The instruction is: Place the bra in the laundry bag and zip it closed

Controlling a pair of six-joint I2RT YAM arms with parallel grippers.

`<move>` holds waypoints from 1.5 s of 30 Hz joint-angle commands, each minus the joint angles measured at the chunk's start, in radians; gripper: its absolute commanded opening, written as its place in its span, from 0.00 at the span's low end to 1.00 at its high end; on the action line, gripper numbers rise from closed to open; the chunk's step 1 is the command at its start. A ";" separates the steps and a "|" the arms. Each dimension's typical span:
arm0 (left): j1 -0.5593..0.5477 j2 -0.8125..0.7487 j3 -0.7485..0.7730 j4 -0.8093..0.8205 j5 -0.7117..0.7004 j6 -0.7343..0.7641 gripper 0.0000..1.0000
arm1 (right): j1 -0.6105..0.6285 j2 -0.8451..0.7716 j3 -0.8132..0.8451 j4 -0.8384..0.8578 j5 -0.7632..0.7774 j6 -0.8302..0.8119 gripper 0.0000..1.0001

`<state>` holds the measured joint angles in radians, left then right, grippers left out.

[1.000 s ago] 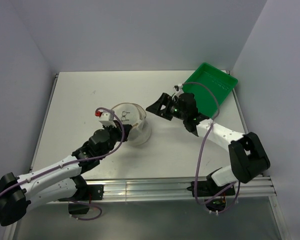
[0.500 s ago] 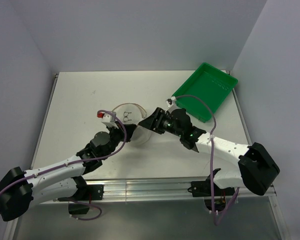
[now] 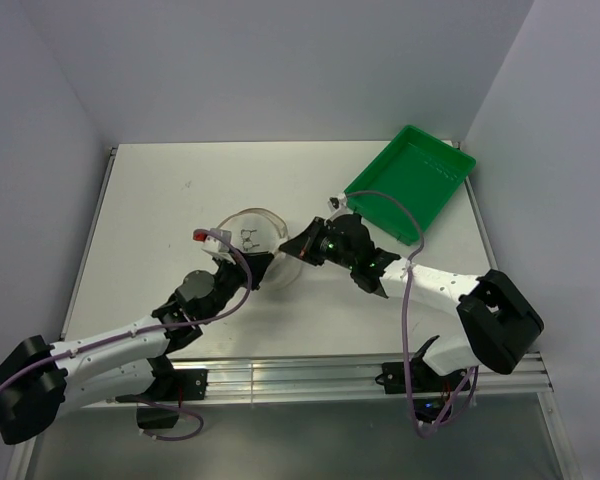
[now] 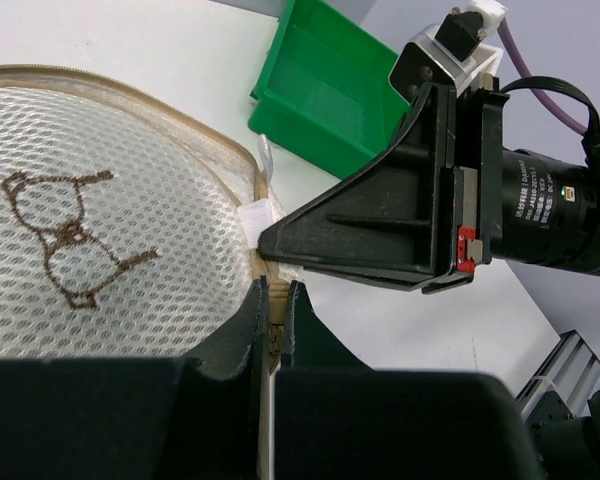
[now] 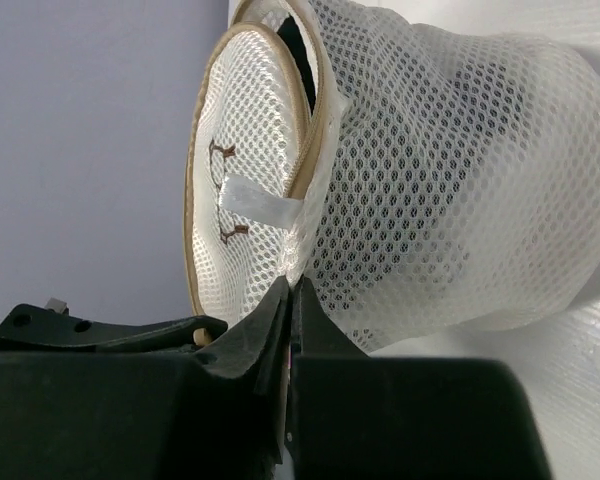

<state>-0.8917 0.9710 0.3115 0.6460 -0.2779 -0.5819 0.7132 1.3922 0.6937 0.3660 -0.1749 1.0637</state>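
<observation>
The left claw is clamped on the tan rim of the round white mesh laundry bag standing on the tabletop. The right claw, jaws together, meets that rim; a zip-pull grip cannot be told. The floppy black bra shows darkly inside, so loading looks done; the lid gapes, so zipping is not yet finished. Beyond: a green plastic tray.

White mesh laundry bag, tan-rimmed

Left gripper and right gripper nearly tip to tip, jaws seemingly closed.
</observation>
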 commanded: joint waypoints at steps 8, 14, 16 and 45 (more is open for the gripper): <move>-0.006 -0.187 -0.071 -0.144 -0.122 0.036 0.00 | -0.144 0.047 -0.006 0.256 -0.069 -0.084 0.00; -0.006 -0.298 -0.066 -0.310 -0.316 0.071 0.00 | -0.254 0.074 0.059 0.188 -0.241 -0.168 0.00; -0.003 -0.313 -0.057 -0.330 -0.351 0.082 0.00 | -0.265 0.103 0.114 0.116 -0.255 -0.220 0.00; -0.047 -0.110 -0.011 0.100 -0.035 -0.052 0.00 | 0.055 -0.010 0.049 0.068 0.054 -0.021 0.36</move>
<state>-0.9321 0.8928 0.3080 0.6418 -0.3546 -0.6067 0.7673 1.3586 0.6800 0.3676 -0.1802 1.0142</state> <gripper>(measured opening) 0.048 0.399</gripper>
